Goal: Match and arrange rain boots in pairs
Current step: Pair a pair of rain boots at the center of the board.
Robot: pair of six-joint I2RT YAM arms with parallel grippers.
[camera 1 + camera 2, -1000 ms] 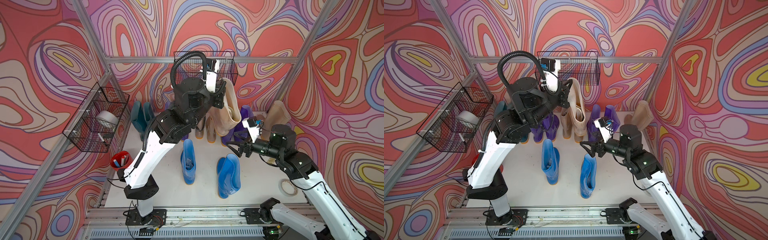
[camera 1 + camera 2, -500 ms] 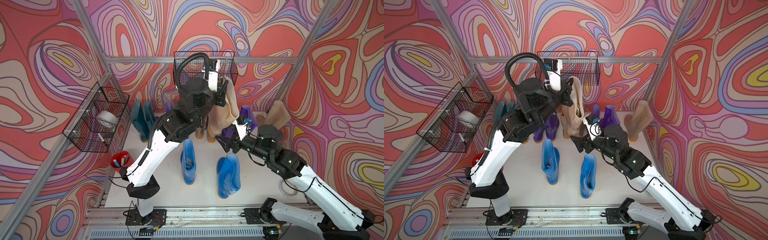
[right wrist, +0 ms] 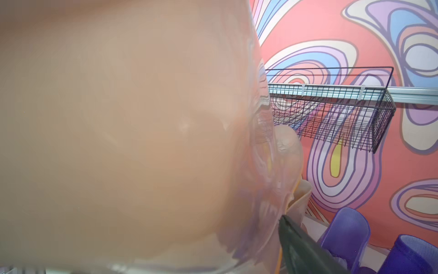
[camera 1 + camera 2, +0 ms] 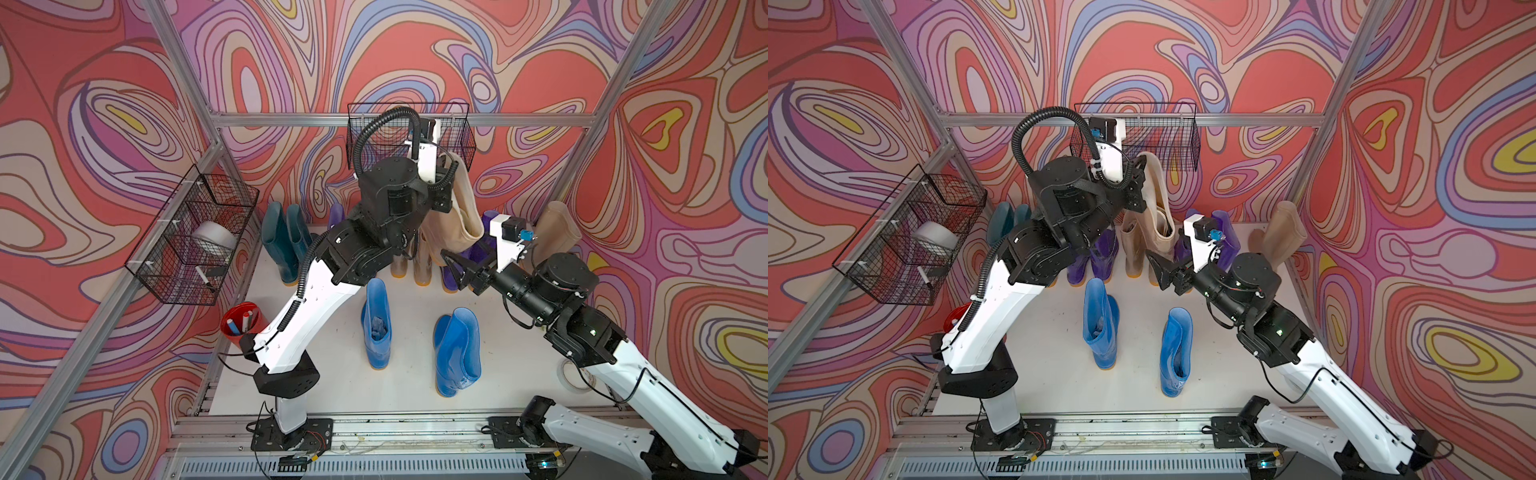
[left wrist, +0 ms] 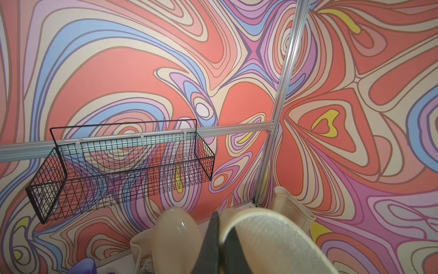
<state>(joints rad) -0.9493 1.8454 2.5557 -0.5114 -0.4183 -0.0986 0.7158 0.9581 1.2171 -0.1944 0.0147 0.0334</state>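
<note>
Found the dark teal boots (image 4: 284, 243) upright and side by side at the far left of the back row; judged paired. Noted purple boots (image 4: 1096, 259) next along, partly hidden behind the left arm (image 4: 307, 307). Observed the left gripper (image 4: 443, 195) pinched shut on the top rim of a beige boot (image 4: 455, 216), holding it lifted clear above the row; confirmed in the left wrist view by dark fingers (image 5: 211, 239) clamped on the lip. Counted two more beige boots (image 4: 1133, 249) standing beneath it. Recorded two bright blue boots (image 4: 376, 332) upright in the foreground, near each other but apart. Found the right gripper (image 4: 1163, 272) spread wide, nothing seen clamped, just beside the lifted boot's lower part; could not tell contact. Saw more purple boots behind it and a fourth beige boot leaning at the far right. Judged the step in hand: holding a beige boot nearly still while the right gripper comes up to take hold of it. Next move calls for closing the right gripper on the lifted boot's rim, then lowering it upright beside a beige partner without toppling neighbours.
</note>
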